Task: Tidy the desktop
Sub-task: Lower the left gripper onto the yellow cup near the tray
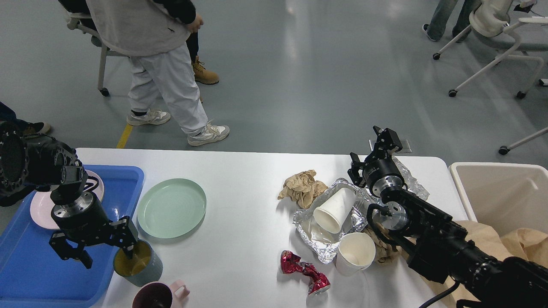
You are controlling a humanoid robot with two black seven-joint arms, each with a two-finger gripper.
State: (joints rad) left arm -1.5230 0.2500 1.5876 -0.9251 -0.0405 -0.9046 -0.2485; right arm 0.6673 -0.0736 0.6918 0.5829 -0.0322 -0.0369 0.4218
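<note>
The white desktop point(244, 171) carries dishes on the left and litter on the right. My left gripper point(102, 250) is open at the left front. One finger point(129, 241) reaches into the rim of a grey cup with a yellow inside point(138, 262), and the other hangs over the blue tray point(25, 261). My right gripper point(370, 152) is open above the far end of a crumpled foil tray point(310, 233), empty. A white paper cup point(335, 210) lies on its side in the foil.
A pink plate point(39, 205) lies in the blue tray. A green plate point(172, 208), a pink mug point(160, 295), brown crumpled paper point(302, 187), an upright paper cup point(356, 253) and a red wrapper point(304, 272) lie on the desktop. A beige bin point(501, 192) stands at the right. A person walks behind the table.
</note>
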